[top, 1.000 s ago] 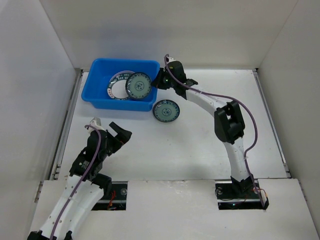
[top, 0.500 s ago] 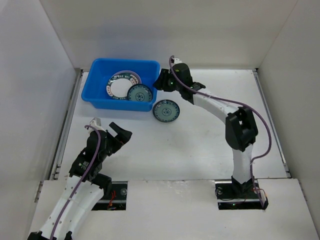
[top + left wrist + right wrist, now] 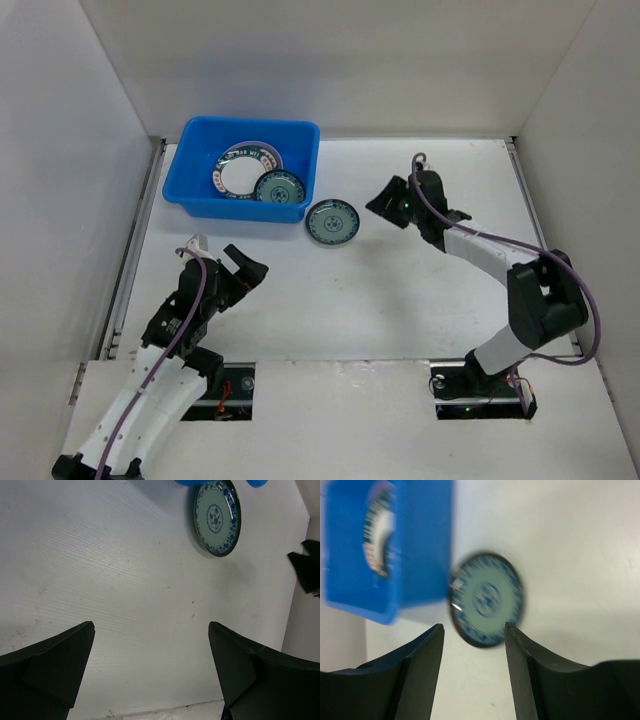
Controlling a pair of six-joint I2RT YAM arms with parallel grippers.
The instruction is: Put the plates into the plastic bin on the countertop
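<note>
Top view: the plastic bin point(image 3: 250, 123) is set at the far left of the countertop point(image 3: 400, 300), with a white-centred plate point(image 3: 238, 176) and a teal plate point(image 3: 280, 188) lodged inside. A second teal plate point(image 3: 333, 222) is left just outside its near wall. Near that plate the right gripper point(image 3: 385, 200) is poised, apparently to collect it. The left gripper point(image 3: 222, 256) is kept well apart.
Left wrist: its fingers are spread wide and nothing is held.
Right wrist, blurred: the jaws are parted, empty, and aimed at the outside plate.

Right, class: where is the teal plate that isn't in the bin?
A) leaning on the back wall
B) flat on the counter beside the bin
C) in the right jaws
B: the teal plate lies flat on the counter, just off the bin's near right corner.
</note>
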